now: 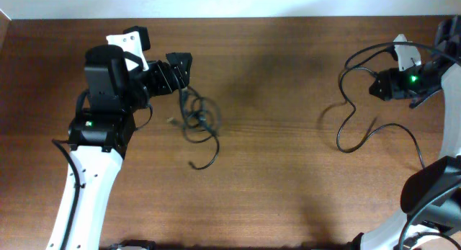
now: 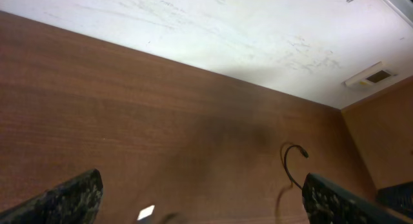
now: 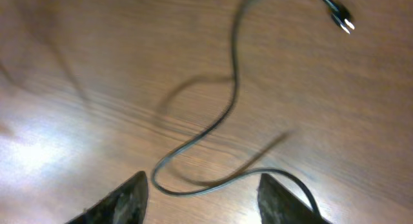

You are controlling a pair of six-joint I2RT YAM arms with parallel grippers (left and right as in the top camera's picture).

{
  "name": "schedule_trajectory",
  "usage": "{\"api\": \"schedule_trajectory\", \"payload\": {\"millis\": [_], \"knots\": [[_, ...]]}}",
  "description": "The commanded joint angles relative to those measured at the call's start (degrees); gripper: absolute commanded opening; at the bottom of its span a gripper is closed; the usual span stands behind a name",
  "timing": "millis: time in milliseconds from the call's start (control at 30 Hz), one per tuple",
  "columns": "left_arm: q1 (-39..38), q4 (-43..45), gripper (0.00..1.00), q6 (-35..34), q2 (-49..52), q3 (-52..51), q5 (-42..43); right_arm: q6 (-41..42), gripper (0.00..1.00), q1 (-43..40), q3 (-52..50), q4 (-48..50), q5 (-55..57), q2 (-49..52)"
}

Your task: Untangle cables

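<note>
The tangle (image 1: pixel 199 118) lies just beside the left fingers (image 1: pixel 180 67), which are wide apart. Well right of it, the right fingers (image 1: pixel 376 86), apart and empty, hang over a loose cable (image 3: pixel 234 88). Best practice: pinch one end and draw it outward slowly.

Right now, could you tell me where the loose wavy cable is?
In the overhead view, the wavy cable lies on the right side of the table, beside the right gripper, far from the bunched cables at the left gripper.
</note>
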Motion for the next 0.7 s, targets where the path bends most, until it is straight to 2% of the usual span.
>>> {"api": "schedule_trajectory", "payload": {"millis": [0, 100, 233, 333, 400, 433, 500, 600, 633, 667], "knots": [[-0.1, 0.2, 0.99, 0.7, -0.1, 1.1, -0.4, 16.6, 0.48, 0.3, -0.6, 3.1, 7.8, -0.2], [-0.1, 0.2, 0.99, 0.4, -0.1, 1.1, -0.3, 19.6, 0.45, 0.8, -2.2, 4.5, 7.6, -0.2], [-0.1, 0.2, 0.99, 0.4, -0.1, 1.1, -0.3, 19.6, 0.4, 3.5, -9.2, 8.6, 7.4, -0.2], [-0.1, 0.2, 0.99, 0.4, -0.1, 1.1, -0.3, 19.6, 0.41, 6.2, -15.5, 14.2, 7.1, -0.2], [-0.1, 0.2, 0.99, 0.4, -0.1, 1.1, -0.3, 19.8, 0.48, 8.2, -21.1, 19.5, 7.1, -0.2], [-0.1, 0.2, 0.99, 0.5, -0.1, 1.1, -0.3, 20.5, 0.49, 9.0, -24.2, 22.8, 7.0, -0.2], [-0.1, 0.2, 0.99, 0.5, -0.1, 1.1, -0.3, 21.6, 0.42, 10.0, -28.7, 28.0, 6.6, -0.2], [-0.1, 0.2, 0.99, 0.5, -0.1, 1.1, -0.4, 21.6, 0.42, 10.0, -32.7, 32.1, 6.1, -0.2], [-0.1, 0.2, 0.99, 0.5, -0.1, 1.1, -0.4, 21.6, 0.29, 10.0, -33.7, 33.0, 6.2, -0.2], [-0.1, 0.2, 0.99, 0.5, -0.1, 1.1, -0.3, 21.6, 0.04, 10.0, -34.7, 34.1, 6.1, -0.2]]}}
